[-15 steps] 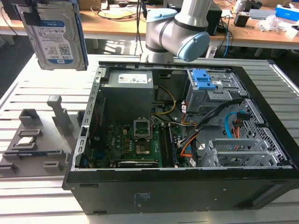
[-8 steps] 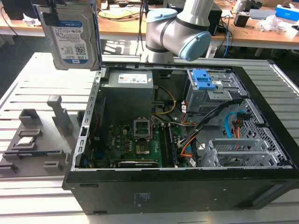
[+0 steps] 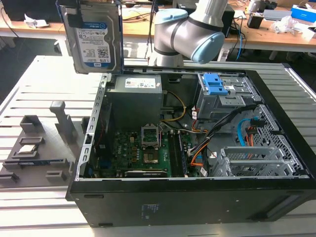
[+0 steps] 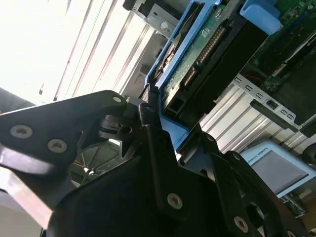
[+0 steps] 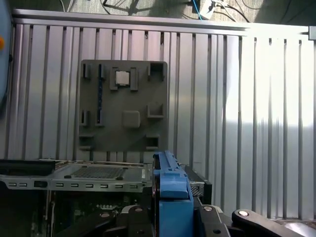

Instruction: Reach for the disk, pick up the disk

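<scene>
The disk hangs upright in the air at the exterior view's upper left, label facing the camera, blue rails along its sides. It is clear of the table, above the gap between the open computer case and the grey fixture plate. In the first wrist view my gripper is shut on the disk's blue rail, a black finger on each side. The second wrist view shows the disk's green circuit-board underside and a black finger pressed against the blue rail.
The arm's elbow stands behind the case. Inside the case are a motherboard, cables and a blue latch on a grey cage. The fixture plate below carries a small square silver chip. Slatted metal table lies all around.
</scene>
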`<state>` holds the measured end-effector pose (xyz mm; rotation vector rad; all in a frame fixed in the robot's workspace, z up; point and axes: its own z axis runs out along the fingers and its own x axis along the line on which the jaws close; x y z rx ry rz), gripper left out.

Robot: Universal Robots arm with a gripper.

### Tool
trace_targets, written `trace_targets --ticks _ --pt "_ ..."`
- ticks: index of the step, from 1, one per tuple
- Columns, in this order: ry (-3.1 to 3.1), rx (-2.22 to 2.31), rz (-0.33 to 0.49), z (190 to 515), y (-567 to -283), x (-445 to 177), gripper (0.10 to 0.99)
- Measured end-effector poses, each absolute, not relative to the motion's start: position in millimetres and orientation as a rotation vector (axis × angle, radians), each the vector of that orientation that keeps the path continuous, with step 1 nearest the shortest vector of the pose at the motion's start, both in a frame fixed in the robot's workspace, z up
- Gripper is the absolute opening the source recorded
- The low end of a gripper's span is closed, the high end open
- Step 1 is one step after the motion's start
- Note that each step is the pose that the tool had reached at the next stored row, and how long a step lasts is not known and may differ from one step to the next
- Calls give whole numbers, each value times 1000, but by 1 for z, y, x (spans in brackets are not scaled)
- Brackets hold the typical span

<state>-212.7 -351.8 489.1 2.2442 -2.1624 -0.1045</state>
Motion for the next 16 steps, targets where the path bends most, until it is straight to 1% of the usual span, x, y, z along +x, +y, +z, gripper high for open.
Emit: trace_targets --ticks 16 --pt "-2155 2245 -111 489 -346 -143 369"
